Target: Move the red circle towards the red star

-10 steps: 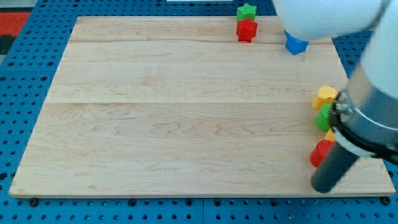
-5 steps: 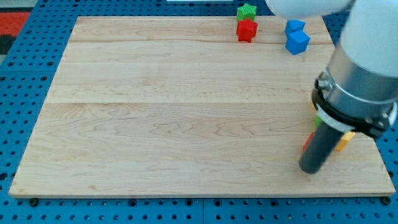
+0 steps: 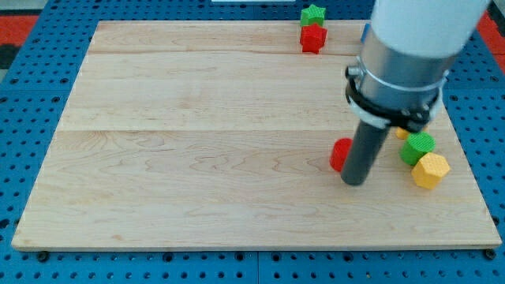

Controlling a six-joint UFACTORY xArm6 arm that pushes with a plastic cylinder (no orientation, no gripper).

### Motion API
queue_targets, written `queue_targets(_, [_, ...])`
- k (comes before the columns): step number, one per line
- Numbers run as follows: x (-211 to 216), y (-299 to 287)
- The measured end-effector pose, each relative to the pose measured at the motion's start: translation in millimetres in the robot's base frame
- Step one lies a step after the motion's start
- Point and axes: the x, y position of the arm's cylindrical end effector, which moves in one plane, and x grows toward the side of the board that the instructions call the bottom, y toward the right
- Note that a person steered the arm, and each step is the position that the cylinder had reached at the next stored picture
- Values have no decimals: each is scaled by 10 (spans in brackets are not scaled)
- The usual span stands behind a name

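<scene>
Contact is how I read it between my tip (image 3: 354,180) and the red circle (image 3: 341,155): the rod's lower end sits on the board just to the view's right of the circle and a little below it, with the rod hiding the block's right edge, though most of the red still shows. There is no pincer on this arm to be open or closed (the rod merely leans against what it pushes, and grips nothing). The red circle lies right of centre on the wooden board (image 3: 197,142), in its lower half, well apart from the red star (image 3: 313,38), which sits near the view's top edge with a green star (image 3: 313,13) touching it from above. Just to the view's right of the rod are a green block (image 3: 417,147) and a yellow block (image 3: 430,170), the two close together; a bit of another yellow piece (image 3: 402,134) peeps out under the arm's collar, and a sliver of blue (image 3: 365,33) shows at the arm's left edge higher up, its shape hidden. The step in hand, I judge, is the push itself, with the circle clear of the cluster at the right. The star stands almost straight up the view from the circle, slightly to the left, so the next move calls for bringing the tip round beneath the circle and driving it upward; a push from the present side would mostly send it leftward.
</scene>
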Motion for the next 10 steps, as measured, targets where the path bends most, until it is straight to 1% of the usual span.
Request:
queue_targets(2, [-766,-410])
queue_targets(3, [-1086,-374])
queue_targets(4, [-981,-347])
queue_targets(5, [-958,-159])
queue_targets(6, [-1001,146])
queue_targets(7, [-1216,163])
queue_targets(8, [-1549,158])
queue_targets(9, [-1734,251])
queue_targets(10, [-1734,410])
